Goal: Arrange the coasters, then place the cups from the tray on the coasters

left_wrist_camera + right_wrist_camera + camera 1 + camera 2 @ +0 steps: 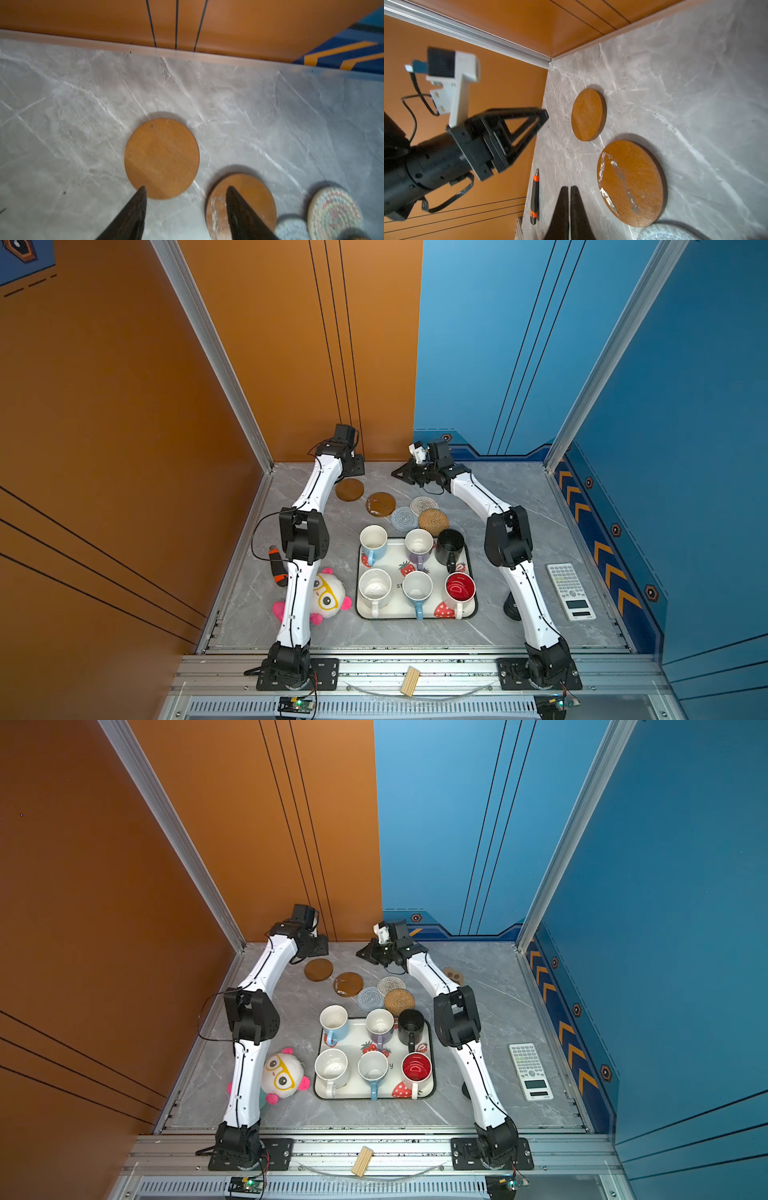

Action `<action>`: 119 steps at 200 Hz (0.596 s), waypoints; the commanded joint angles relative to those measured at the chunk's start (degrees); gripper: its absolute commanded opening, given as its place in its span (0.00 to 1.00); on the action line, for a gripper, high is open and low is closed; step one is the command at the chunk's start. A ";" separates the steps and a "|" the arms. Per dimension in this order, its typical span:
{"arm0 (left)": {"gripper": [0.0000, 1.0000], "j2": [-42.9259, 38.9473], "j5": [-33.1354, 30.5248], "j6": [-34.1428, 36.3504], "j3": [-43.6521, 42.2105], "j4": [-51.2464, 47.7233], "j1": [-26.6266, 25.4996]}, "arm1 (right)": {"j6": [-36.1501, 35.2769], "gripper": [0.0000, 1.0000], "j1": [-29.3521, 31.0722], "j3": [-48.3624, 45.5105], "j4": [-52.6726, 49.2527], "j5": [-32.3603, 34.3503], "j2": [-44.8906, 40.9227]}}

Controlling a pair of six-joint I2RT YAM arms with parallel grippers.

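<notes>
1. The left gripper (185,189) hangs over the far left of the grey marble table (498,614). Its jaws stand moderately apart with nothing between them. In the left wrist view one fingertip overlaps the edge of the far brown disc (349,489), and the other overlaps the scuffed brown disc (380,504).
2. The right gripper (569,190) sits at the far middle, pointing left. Its fingers are pressed together and it holds nothing.
3. Both brown discs lie flat and a little apart, forming a line that slants from the far left toward the tray (399,616).
4. Right of the discs, the cream woven coaster (424,505), grey woven coaster (404,518) and rattan coaster (433,521) cluster edge to edge, just beyond the tray's far rim.
5. In a top view the paw-shaped coaster (453,974) lies alone to the right of the right arm, which partly hides it.
6. The tray sits at the near middle with all six cups upright on it.
   - Far row, left to right: far light blue cup (373,541), lavender cup (419,545), black cup (450,546).
   - Near row, left to right: speckled cream cup (375,589), near light blue cup (417,590), red-lined white cup (460,588).
7. No cup stands on a coaster.
8. A plush toy (328,597) and a utility knife (277,568) lie at the near left, and a calculator (570,591) lies at the near right.
</notes>
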 commanded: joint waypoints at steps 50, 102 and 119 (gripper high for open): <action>0.67 10.94 4.12 -7.13 4.57 17.57 0.89 | -0.33 0.00 -0.85 -6.05 0.87 -2.16 -6.33; 0.67 13.48 1.63 -11.55 1.10 29.90 0.19 | -1.18 0.00 -1.47 -13.70 2.96 -1.62 -11.89; 0.67 14.42 1.10 -12.34 1.00 32.11 0.27 | -1.58 0.00 -1.51 -15.37 3.04 -1.71 -13.28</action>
